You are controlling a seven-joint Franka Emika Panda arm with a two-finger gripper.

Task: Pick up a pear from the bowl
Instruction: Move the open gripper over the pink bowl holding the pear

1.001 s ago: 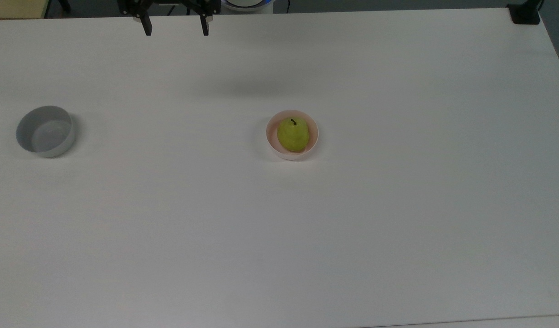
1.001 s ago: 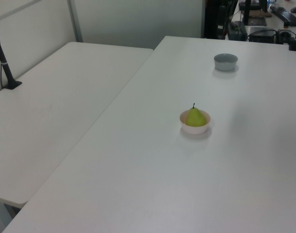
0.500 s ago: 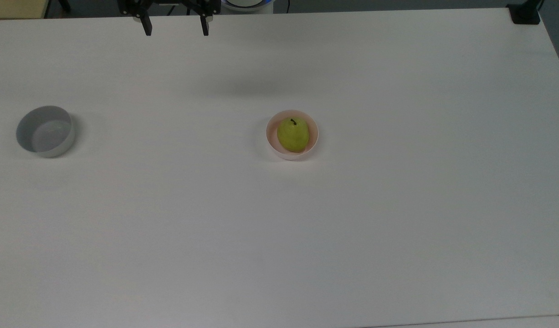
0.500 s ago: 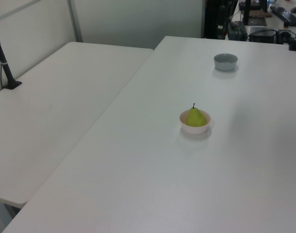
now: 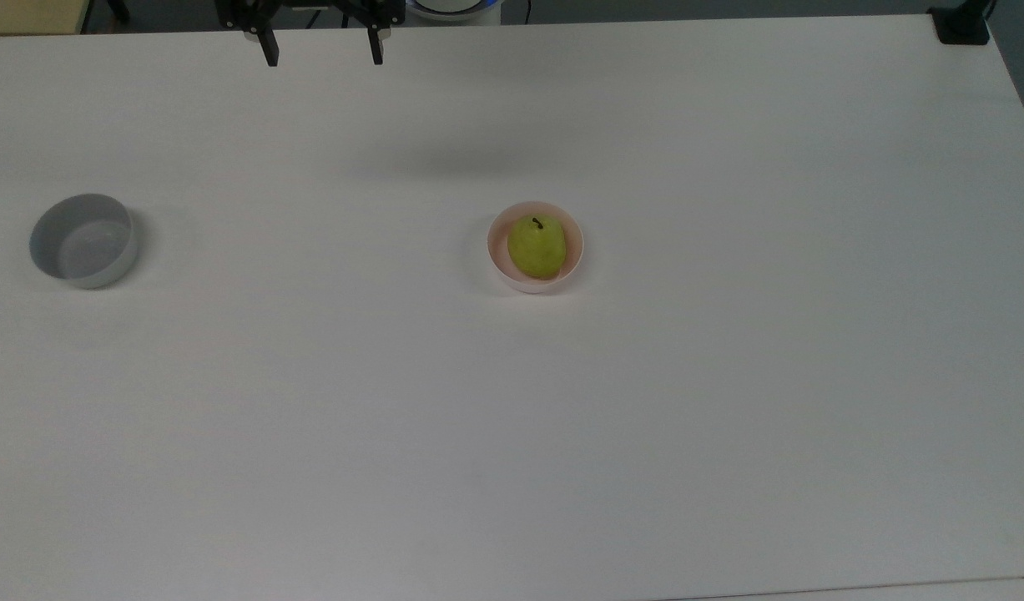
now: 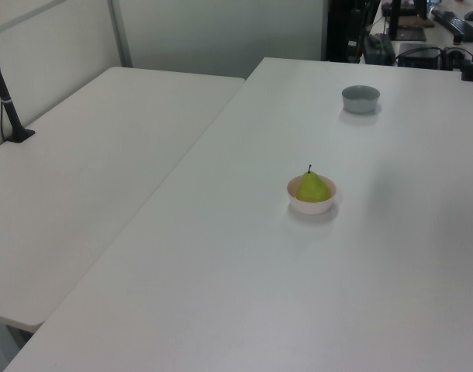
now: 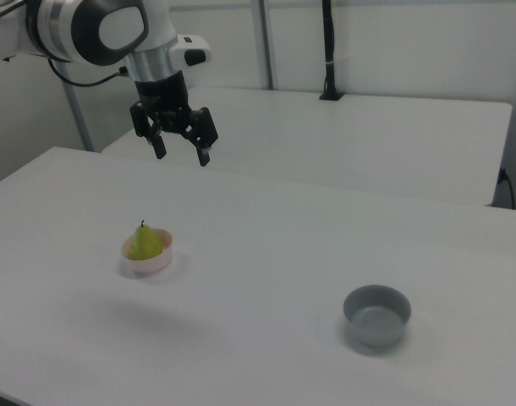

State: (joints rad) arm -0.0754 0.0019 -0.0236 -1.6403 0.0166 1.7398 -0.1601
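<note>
Plain white table (image 5: pixel 645 434). Empty round grey bowl (image 5: pixel 83 240) sat at 9 o'clock in the top view. Small yellow-green pear (image 5: pixel 537 247) stood stem-up inside the pale pink round bowl (image 5: pixel 496 250) near centre, probably staged for a top-down grab. Black two-finger gripper (image 5: pixel 321 48) hung at 11 o'clock, jaws wide, holding nothing.

The pear (image 5: pixel 537 246) is yellow-green with a short dark stem, and the bowl (image 5: pixel 497 259) under it is pale pink, plain inside. Well away from the end effector (image 5: pixel 321 59), the second bowl (image 5: pixel 103 273) is grey with no pattern. The end effector itself is black, with black fingers (image 5: pixel 269 53), and the arm (image 7: pixel 106 30) above it is white with dark joint covers. The bench (image 5: pixel 562 417) beneath the end effector is plain white, unmarked.
</note>
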